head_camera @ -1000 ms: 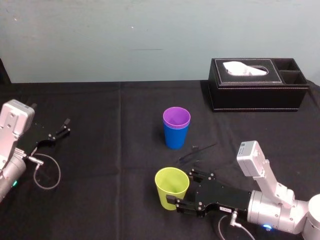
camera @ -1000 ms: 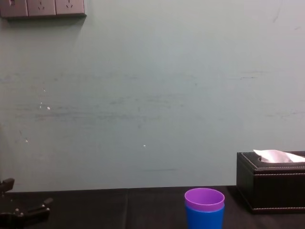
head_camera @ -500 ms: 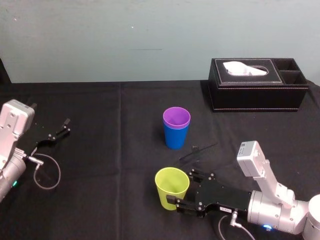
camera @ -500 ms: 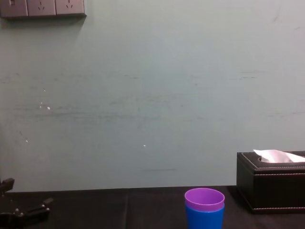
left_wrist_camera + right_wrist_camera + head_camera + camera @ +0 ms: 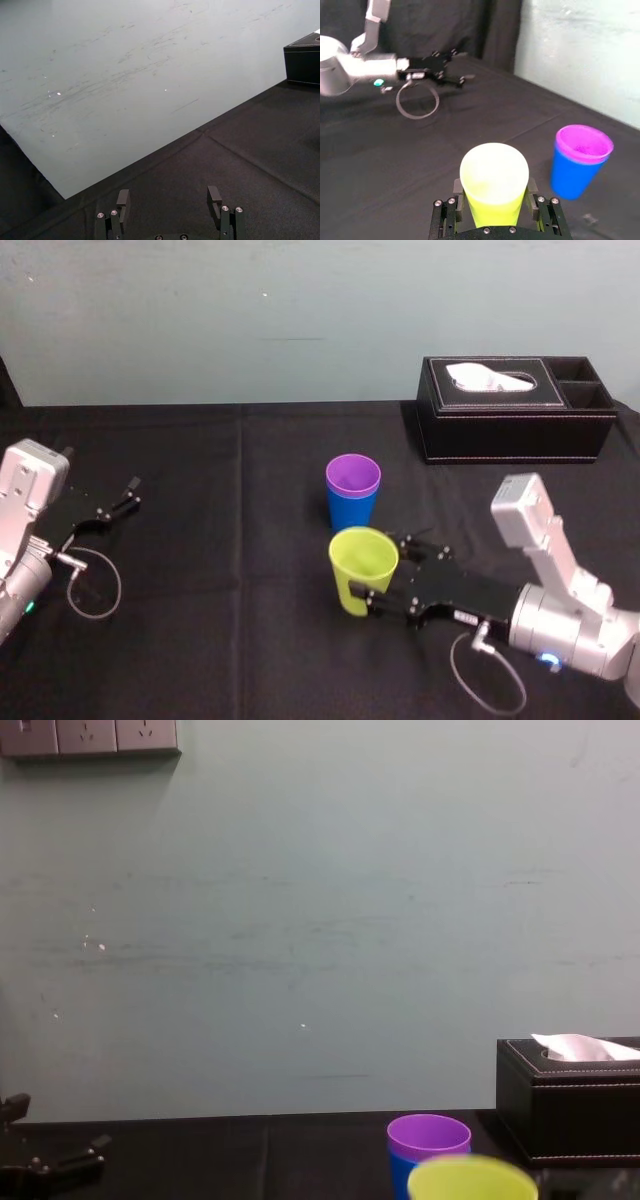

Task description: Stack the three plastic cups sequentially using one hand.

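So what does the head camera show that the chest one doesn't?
Head view: the right hand clamped on the yellow-green cup near the stack, and the tissue box with two side compartments. Chest view: the wall sockets high on the wall. Both: the purple cup nested in the blue cup, the yellow-green rim, the open left hand parked left.

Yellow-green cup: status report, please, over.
Right gripper shut on yellow-green cup, beside blue cup holding purple cup. Left gripper open, parked left. Tissue box well aside.

Lone cup (image 5: 362, 567) before nested cups (image 5: 352, 500)
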